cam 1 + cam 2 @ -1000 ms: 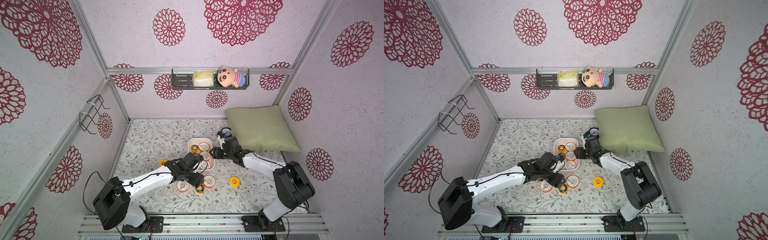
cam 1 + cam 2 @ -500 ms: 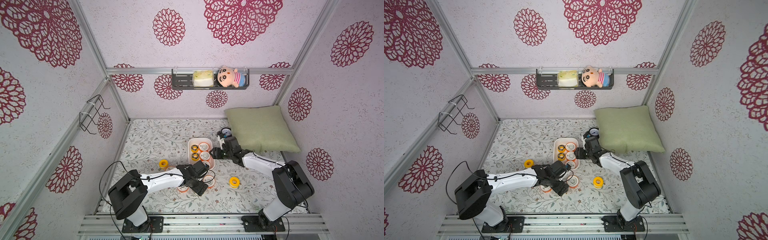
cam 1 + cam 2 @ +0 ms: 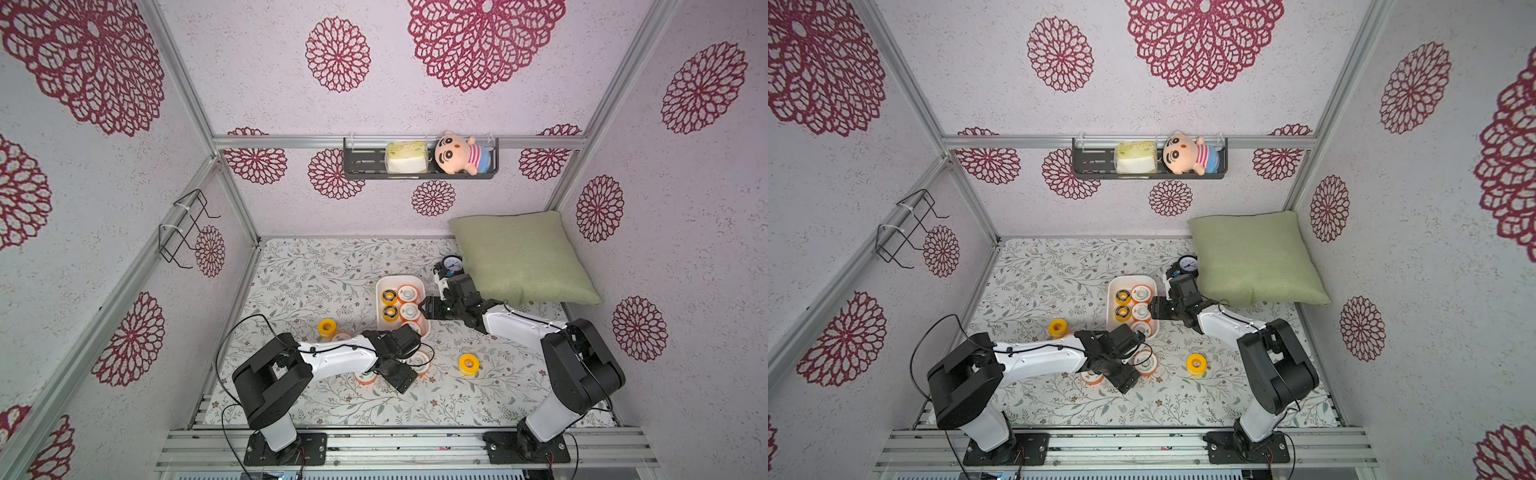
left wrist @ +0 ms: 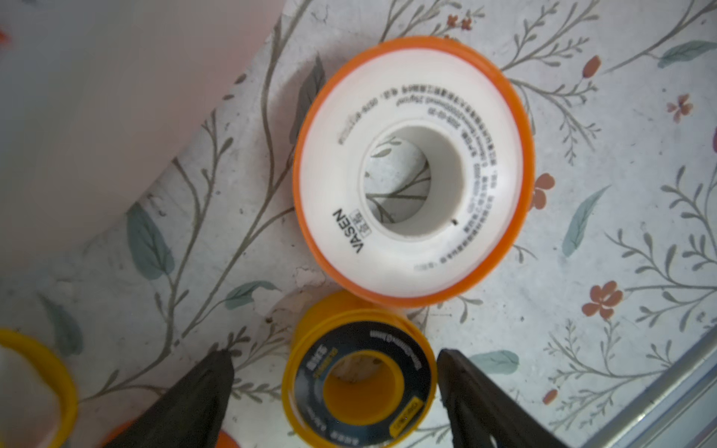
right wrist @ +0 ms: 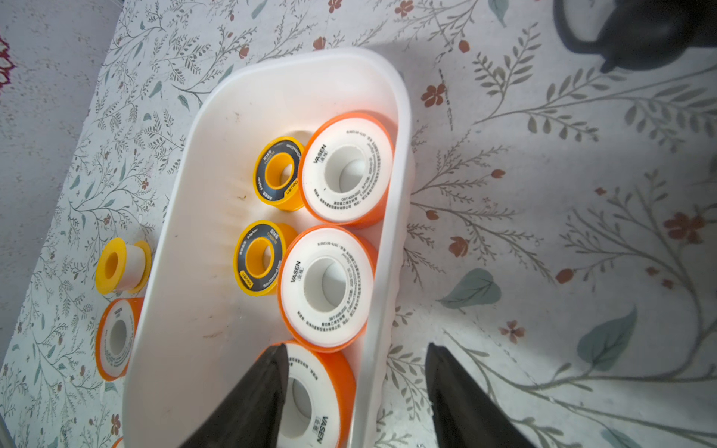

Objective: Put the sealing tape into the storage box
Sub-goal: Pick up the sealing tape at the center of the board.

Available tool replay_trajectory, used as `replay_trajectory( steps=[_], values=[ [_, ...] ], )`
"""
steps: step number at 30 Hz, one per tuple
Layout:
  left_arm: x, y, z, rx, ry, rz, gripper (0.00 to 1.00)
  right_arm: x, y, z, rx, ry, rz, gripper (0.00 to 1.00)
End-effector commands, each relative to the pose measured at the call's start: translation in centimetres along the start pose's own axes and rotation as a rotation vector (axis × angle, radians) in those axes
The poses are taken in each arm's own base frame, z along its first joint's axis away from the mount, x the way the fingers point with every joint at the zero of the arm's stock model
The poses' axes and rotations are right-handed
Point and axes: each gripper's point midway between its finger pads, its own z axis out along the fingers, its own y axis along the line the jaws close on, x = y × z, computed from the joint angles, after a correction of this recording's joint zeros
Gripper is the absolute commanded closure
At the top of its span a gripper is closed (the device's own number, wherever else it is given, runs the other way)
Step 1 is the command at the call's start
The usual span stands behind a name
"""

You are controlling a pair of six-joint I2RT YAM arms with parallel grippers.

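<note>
Top views: storage box (image 3: 399,277) sits mid-mat with five spools of sealing tape (image 3: 409,311) in it, three orange-rimmed and two yellow-black. Loose on the mat (image 3: 307,282): a yellow spool (image 3: 327,327) left of the box, and an orange-rimmed neighbour (image 3: 340,335) just beside it, partly under the left arm. There's an orange-rimmed spool (image 3: 365,378) on the near side of the left gripper (image 3: 400,379). A far yellow spool (image 3: 468,364) lies well off to the right. Right gripper (image 3: 427,309) is parked at the box's right wall.

Left wrist: jaws spread wide, straddling a yellow-black spool (image 4: 359,382) that lies flat on the mat. One finger is just at its rim, the other stands clear. Nothing gripped. A big orange-rimmed spool (image 4: 413,170) lies right beside it; contact unclear. The blurred box corner is close by.

Right wrist: claw roughly half open, one finger inside the box and one outside. The wall runs between them with a gap on each side, so no clamp that I can see, and nothing held.

Status, my read: five in, at least six out, so under half done. The left arm looks set to close on the yellow-black spool.
</note>
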Motion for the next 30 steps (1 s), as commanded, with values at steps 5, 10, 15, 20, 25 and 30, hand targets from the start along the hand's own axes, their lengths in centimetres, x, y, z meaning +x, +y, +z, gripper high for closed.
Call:
replay_trajectory(
  steps=[5, 10, 15, 20, 25, 30],
  values=[
    [-1.1, -0.8, 0.3, 0.011, -0.016, 0.027, 0.23, -1.2, 0.9, -0.1, -0.038, -0.02, 0.008, 0.37],
    [-1.0, -0.7, 0.1, 0.004, -0.01, 0.03, 0.24, -1.2, 0.9, -0.1, -0.035, -0.017, 0.006, 0.37],
    [-0.4, -0.3, 0.3, -0.013, 0.02, 0.033, 0.21, -1.0, 0.8, 0.1, -0.036, -0.012, 0.006, 0.37],
    [0.1, -0.1, 0.3, -0.024, 0.034, 0.033, 0.2, -1.1, 0.9, 0.1, -0.037, -0.012, 0.004, 0.37],
    [0.1, -0.3, 0.5, -0.013, 0.04, 0.035, 0.23, -1.2, 0.9, 0.2, -0.036, -0.009, 0.002, 0.37],
    [-0.1, -0.2, 0.1, -0.02, 0.042, 0.036, 0.39, -1.1, 0.9, 0.2, -0.037, -0.005, 0.001, 0.37]
  ],
)
